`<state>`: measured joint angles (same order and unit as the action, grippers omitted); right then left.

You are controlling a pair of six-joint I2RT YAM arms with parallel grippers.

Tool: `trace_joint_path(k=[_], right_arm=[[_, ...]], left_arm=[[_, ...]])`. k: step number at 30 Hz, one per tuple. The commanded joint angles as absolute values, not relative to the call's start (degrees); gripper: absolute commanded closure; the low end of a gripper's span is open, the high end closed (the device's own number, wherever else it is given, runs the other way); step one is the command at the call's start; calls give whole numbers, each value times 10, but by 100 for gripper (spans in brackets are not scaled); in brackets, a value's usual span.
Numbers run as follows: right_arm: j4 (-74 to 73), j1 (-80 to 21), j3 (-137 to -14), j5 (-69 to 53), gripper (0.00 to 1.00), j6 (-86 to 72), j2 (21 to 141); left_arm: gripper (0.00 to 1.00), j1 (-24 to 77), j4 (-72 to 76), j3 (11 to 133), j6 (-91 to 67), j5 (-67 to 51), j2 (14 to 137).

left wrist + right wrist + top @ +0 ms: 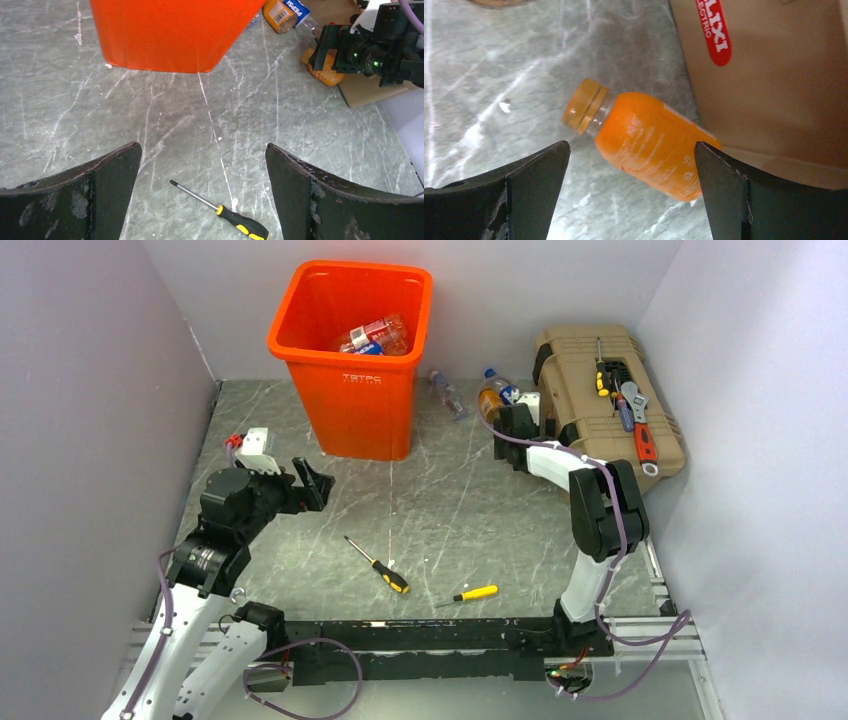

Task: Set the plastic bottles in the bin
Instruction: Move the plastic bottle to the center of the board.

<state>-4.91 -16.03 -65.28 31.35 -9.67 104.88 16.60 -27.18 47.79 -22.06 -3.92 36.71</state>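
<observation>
Left gripper (202,147): wide open, empty; bin (352,415) ahead at 12 o'clock. Right gripper (631,145): wide open, empty, over an orange bottle (651,150) lying just beside the toolbox (774,80) at its 3 o'clock. Risk: a finger fouls the toolbox, or the round bottle rolls away on closing.

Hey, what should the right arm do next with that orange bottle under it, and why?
Probably lower the right gripper straight down around the orange bottle, then close. Its jaws stand open, and the bottle lies on its side below and between them, beside the tan toolbox, not yet gripped.
</observation>
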Motion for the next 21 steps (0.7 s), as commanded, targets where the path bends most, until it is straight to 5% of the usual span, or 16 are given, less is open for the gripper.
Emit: trace_joint_path(k=[1,21], right_arm=[[-84,-138,-682,275,0,-83,1060],[-151,-128,-678,206,0,-267,1050]], left_arm=[[1,173,-244,474,-229,-72,368],[1,173,-244,474,-230,-85,384]])
